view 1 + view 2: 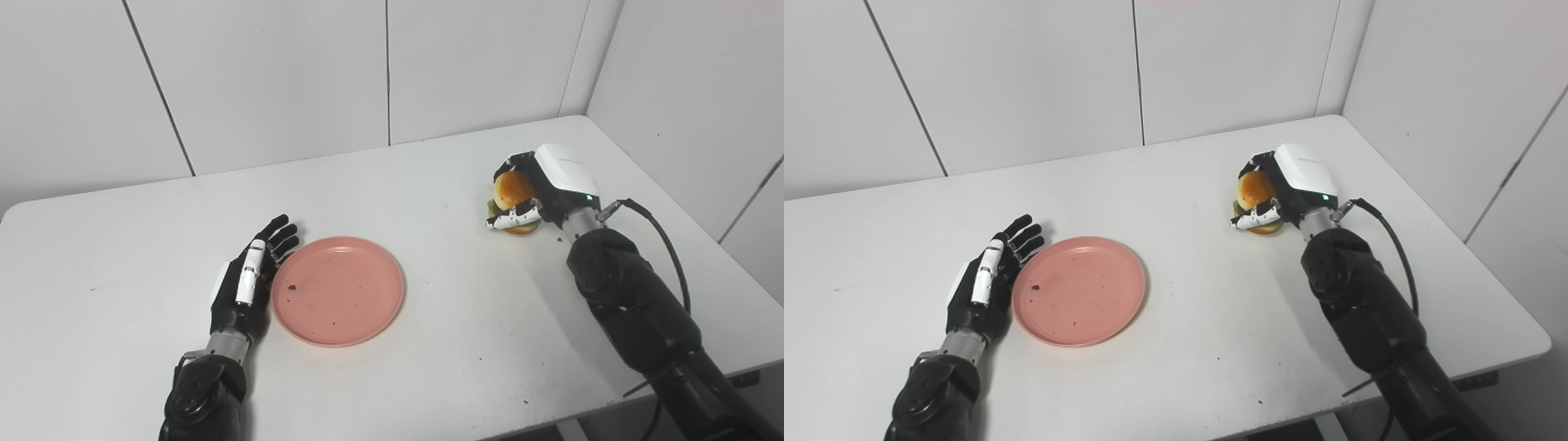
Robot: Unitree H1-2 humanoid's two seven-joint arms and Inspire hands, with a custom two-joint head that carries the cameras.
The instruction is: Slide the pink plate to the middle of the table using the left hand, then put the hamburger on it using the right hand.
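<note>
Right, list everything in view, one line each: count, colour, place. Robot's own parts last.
pink plate: one, pink with a few dark specks, flat near the table's middle, empty.
hamburger: one, orange-brown bun with green showing below, far right part of the table.
table: one, white, scattered dark crumbs.
wall panels: white, behind and to the right of the table.
left hand: one, black and white, fingers straight, beside the plate's left rim.
right hand: one, black and white, fingers wrapped around the hamburger.
</note>
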